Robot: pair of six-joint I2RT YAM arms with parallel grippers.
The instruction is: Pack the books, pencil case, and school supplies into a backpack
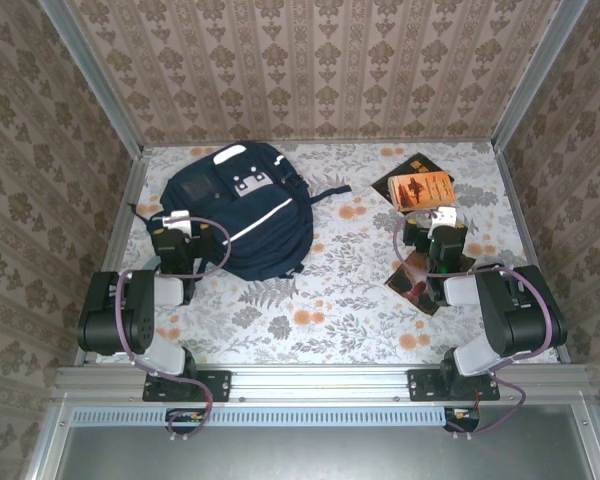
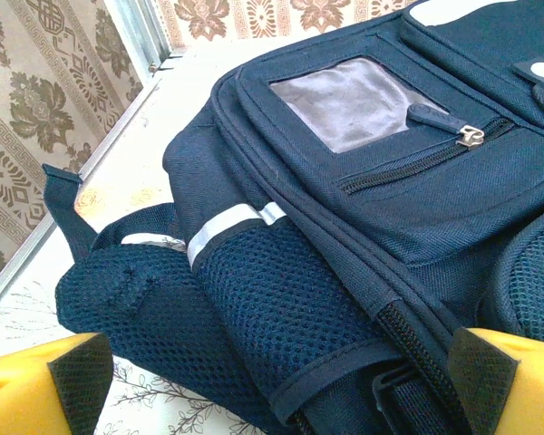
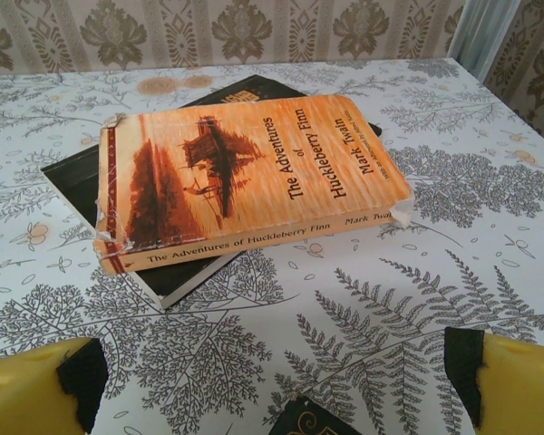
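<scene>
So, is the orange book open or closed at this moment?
Closed. The orange book lies flat with its front cover up, stacked on the black book; no pages are spread.

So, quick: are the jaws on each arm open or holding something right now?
Left gripper: jaws open, holding nothing, facing the backpack.
Right gripper: jaws open, holding nothing, facing the orange book.

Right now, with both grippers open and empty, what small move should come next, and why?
Probably ease the right gripper forward and down toward the near edge of the orange paperback book. It lies on top of the black paperback book, straight ahead of the open jaws, so it looks like the easiest book to take first.
</scene>
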